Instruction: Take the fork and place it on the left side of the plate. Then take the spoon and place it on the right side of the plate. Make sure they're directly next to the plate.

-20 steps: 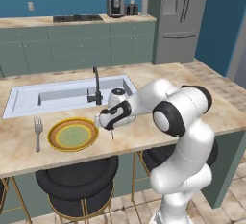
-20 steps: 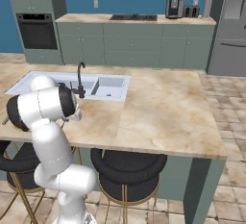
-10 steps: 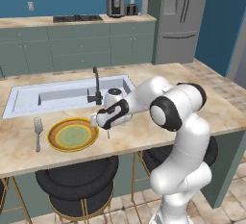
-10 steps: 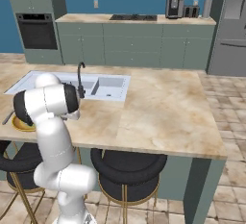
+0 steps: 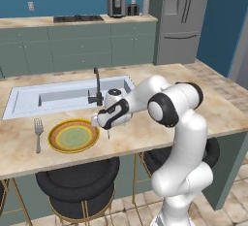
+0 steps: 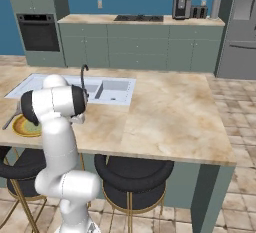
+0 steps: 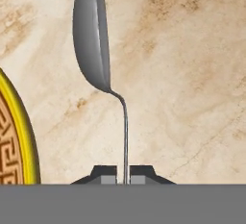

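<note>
Having swung leftward along the tabletop (image 5: 145, 137) over the last second, now hanging just off the right rim of the plate (image 5: 73, 135) rather than farther right of it. Fingers (image 7: 123, 176) pinching almost fully closed on the thin handle of the spoon (image 7: 93, 45), the handle running straight up out of the narrow gap between the two dark fingertips (image 7: 106, 174) in the hand view. Handle kinking a little partway along, then widening into the oval bowl, seen nearly edge-on and pointing away from the fingers over bare marbled stone. Yellow rim of the plate curving in at the left edge of that view, close beside the spoon but not touching it; whether the bowl is touching the stone or hanging clear of it cannot be told. From the left base camera, spoon showing as a short thin sliver dangling below the hand, just right of the plate. Farther left, the fork (image 5: 38, 133) lying flat on the tabletop just beside the plate's left rim, tines pointing toward the sink (image 5: 29, 104). Beyond the plate, the sink sitting sunk into the tabletop with a dark faucet (image 5: 97, 87) at its near edge. From the right base camera, plate (image 6: 22, 127) peeking out beside the white arm.
</note>
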### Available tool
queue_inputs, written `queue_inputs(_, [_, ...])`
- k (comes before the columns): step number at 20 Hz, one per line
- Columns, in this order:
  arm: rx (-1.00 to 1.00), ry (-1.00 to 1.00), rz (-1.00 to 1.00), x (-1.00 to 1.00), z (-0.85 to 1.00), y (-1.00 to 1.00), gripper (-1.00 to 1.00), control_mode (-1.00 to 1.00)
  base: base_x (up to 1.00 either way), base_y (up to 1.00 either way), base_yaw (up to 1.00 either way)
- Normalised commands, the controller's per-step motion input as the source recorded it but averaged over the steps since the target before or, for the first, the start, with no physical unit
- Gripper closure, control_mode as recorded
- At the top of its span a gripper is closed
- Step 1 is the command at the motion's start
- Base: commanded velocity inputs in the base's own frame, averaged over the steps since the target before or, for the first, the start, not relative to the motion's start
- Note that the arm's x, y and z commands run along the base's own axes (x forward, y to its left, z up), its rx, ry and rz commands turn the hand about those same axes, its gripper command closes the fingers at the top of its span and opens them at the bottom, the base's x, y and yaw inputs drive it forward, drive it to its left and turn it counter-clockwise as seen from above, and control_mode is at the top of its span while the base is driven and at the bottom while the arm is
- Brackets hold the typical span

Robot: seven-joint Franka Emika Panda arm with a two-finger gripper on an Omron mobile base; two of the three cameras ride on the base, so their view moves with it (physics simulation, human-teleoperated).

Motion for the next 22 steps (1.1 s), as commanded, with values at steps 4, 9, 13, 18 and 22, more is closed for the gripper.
queue_inputs(4, [0.01,0.02,0.00,0.03,-0.02,0.00,-1.00,-1.00,0.00,0.00,0.00])
queue_inputs(9, [0.00,0.00,0.00,0.00,0.05,0.00,-1.00,-1.00,0.00,0.00,0.00])
queue_inputs(13, [0.00,0.00,0.00,0.00,0.31,0.00,-1.00,-1.00,0.00,0.00,0.00])
queue_inputs(18, [0.00,0.00,0.00,-0.30,0.59,0.00,-1.00,-1.00,0.00,0.00,0.00])
queue_inputs(22, [0.00,0.00,0.00,-0.64,0.53,-0.04,-1.00,-1.00,0.00,0.00,0.00])
